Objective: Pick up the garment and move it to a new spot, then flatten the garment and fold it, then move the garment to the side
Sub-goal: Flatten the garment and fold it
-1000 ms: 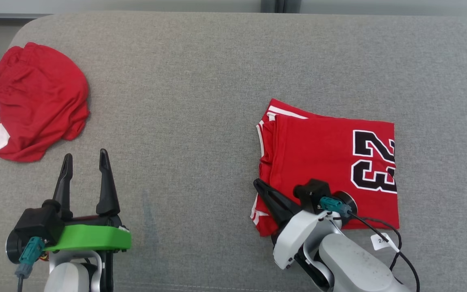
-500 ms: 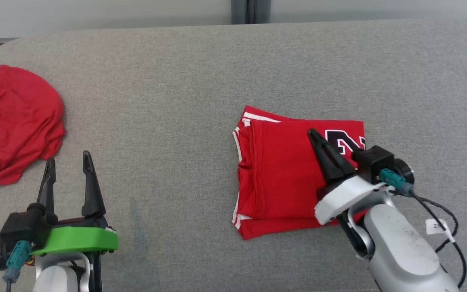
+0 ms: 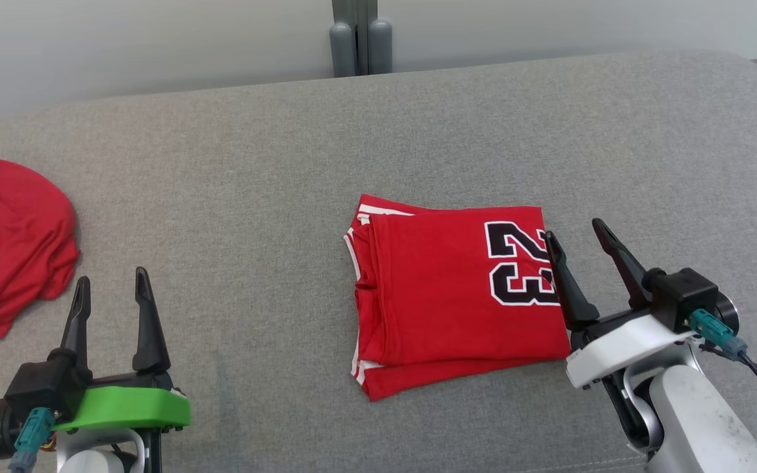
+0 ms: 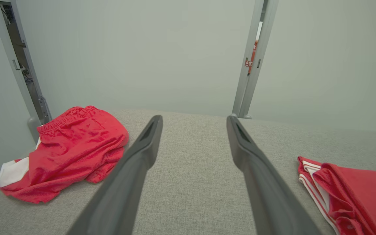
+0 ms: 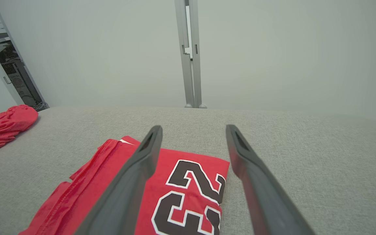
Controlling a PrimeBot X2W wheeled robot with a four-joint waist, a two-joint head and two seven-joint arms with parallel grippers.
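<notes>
The garment (image 3: 447,295) is a red jersey with white trim and a black "23", folded into a rectangle on the grey cushion; it also lies under my right fingers in the right wrist view (image 5: 188,192) and at the right edge of the left wrist view (image 4: 354,192). My right gripper (image 3: 575,236) stands open just off the jersey's right edge, holding nothing. My left gripper (image 3: 110,279) is open at the lower left, well apart from the jersey, with bare cushion between its fingers (image 4: 148,147).
A crumpled pair of red shorts (image 3: 4,256) with a white patch lies at the far left of the grey cushion (image 3: 247,197), also in the wrist views (image 4: 67,153) (image 5: 7,125). A grey post (image 3: 355,36) and pale wall stand behind the cushion's rounded back edge.
My right gripper has lifted off the jersey, swung to its right edge and opened. The head camera has shifted, sliding the whole scene left and down. The left gripper stays open.
</notes>
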